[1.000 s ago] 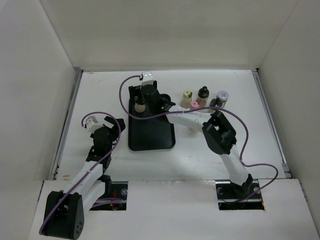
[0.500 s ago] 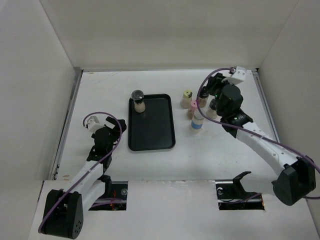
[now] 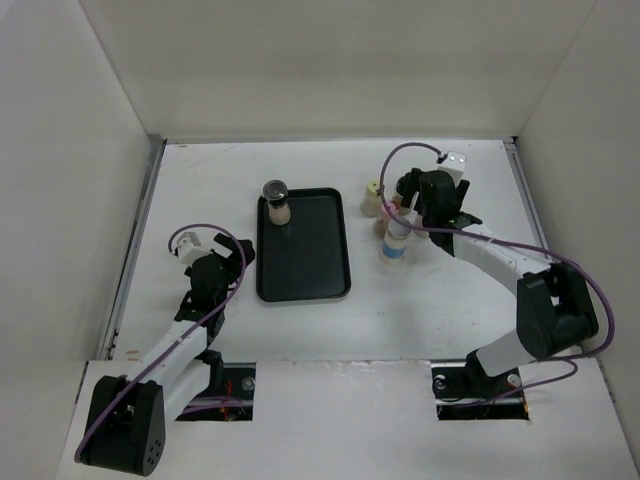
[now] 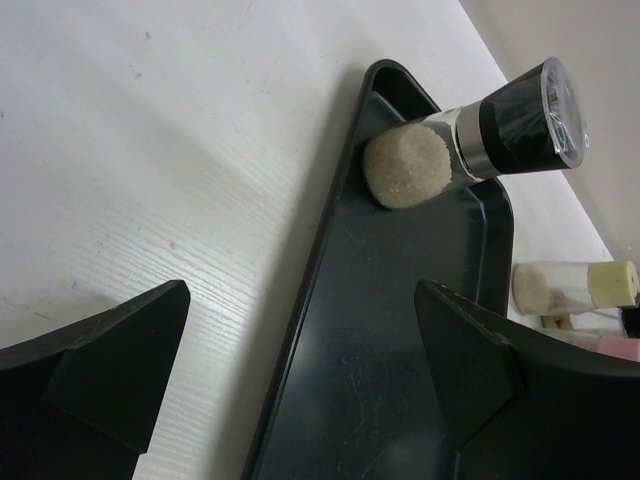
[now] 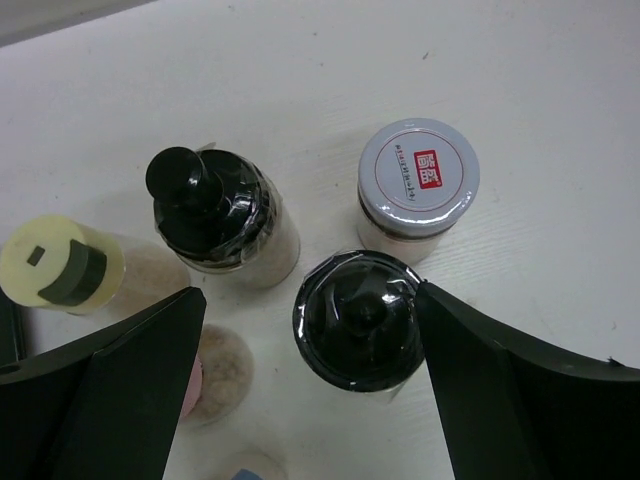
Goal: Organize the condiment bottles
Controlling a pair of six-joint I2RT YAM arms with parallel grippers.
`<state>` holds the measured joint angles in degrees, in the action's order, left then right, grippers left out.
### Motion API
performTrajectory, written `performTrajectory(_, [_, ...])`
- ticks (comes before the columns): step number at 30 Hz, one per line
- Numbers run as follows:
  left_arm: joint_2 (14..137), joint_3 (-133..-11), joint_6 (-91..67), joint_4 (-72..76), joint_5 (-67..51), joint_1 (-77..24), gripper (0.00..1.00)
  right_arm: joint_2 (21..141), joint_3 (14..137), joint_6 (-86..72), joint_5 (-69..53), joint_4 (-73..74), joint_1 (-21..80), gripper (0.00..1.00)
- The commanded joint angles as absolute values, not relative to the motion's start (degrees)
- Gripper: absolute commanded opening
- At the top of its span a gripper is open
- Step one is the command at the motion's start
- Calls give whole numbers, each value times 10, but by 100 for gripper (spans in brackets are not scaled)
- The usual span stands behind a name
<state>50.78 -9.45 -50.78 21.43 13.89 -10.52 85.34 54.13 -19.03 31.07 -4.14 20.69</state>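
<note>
Jaws check: your left jaws are spread wide and empty over the bench beside the tray. A black-capped jar stands in its far left corner. Your right jaws gape wide too, above a black-lidded jar, with a yellow-capped jar, pump-top jar and grey-capped jar close around it.

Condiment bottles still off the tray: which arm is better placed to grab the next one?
Right. The right pincer, open, hovers directly over a black-capped jar; the left pincer, open, sits across the tray from it.
</note>
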Motion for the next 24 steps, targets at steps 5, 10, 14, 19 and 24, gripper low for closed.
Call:
performTrajectory(5, [502, -95, -507, 243, 138, -101, 100, 885, 569, -193, 350, -46, 197, 92])
performTrajectory(10, [526, -101, -507, 250, 137, -107, 100, 897, 557, -199, 359, -48, 188, 89])
performTrajectory(14, [525, -101, -508, 254, 143, -108, 100, 911, 555, -206, 352, -49, 182, 83])
performTrajectory(19, [504, -94, -508, 250, 144, -102, 100, 924, 563, -226, 324, -47, 176, 75])
performTrajectory(24, [498, -93, -505, 244, 144, -102, 100, 888, 551, -241, 330, -66, 173, 47])
